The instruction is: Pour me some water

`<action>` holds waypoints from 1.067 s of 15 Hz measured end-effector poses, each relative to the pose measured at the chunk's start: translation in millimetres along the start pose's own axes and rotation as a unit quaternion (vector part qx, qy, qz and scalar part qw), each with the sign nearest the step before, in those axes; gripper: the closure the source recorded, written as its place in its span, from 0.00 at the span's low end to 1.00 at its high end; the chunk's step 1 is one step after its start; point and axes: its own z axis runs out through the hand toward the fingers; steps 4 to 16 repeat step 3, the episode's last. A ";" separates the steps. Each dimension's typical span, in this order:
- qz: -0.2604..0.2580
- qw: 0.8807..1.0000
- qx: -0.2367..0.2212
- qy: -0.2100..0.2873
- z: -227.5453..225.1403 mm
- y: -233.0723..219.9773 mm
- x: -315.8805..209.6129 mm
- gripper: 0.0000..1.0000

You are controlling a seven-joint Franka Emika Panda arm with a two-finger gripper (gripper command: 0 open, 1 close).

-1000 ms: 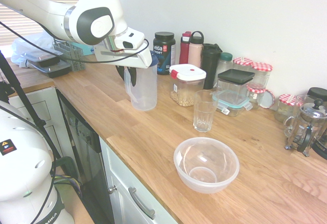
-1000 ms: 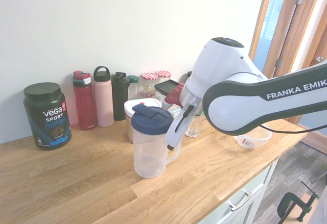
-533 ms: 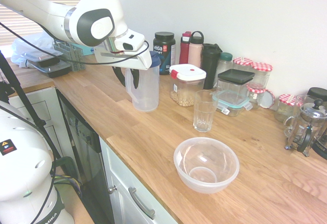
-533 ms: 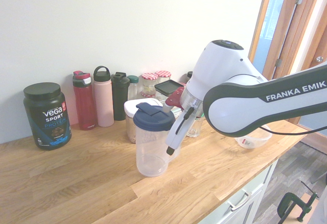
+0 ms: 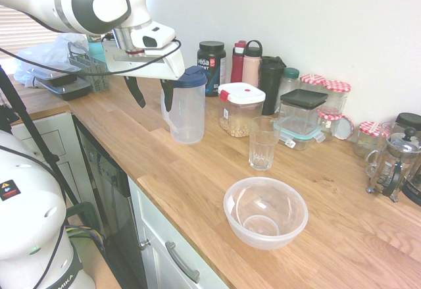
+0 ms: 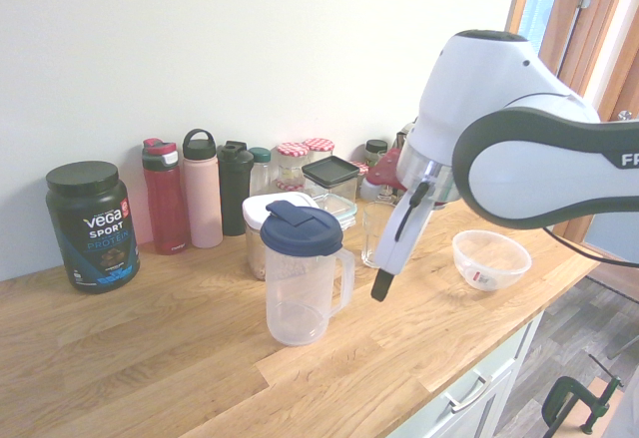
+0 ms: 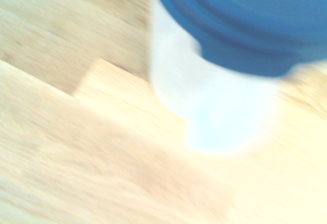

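Note:
A clear plastic pitcher point(image 5: 185, 112) point(image 6: 299, 283) with a blue lid stands upright on the wooden counter point(image 5: 197, 170). In the wrist view its blue lid point(image 7: 245, 20) shows as a blur. My gripper point(image 5: 153, 95) point(image 6: 383, 280) hangs open well above the counter on the handle side of the pitcher. It is apart from the handle and holds nothing. An empty drinking glass point(image 5: 263, 144) point(image 6: 376, 235) stands further along the counter. Whether there is water in the pitcher I cannot tell.
A clear bowl point(image 5: 265, 211) point(image 6: 489, 258) sits near the counter's front edge. Along the wall stand a black protein tub point(image 6: 92, 225), several bottles point(image 6: 200, 203), food containers point(image 5: 241, 110), red-lidded jars point(image 5: 335, 98) and a French press point(image 5: 395, 164). Trays point(image 5: 62, 81) lie at the counter's far end.
My gripper has opened, let go of the pitcher's handle and drawn back from it. The pitcher now stands free on the counter.

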 end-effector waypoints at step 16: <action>0.069 0.997 -0.012 -0.017 15.2 52.4 32.4 0.00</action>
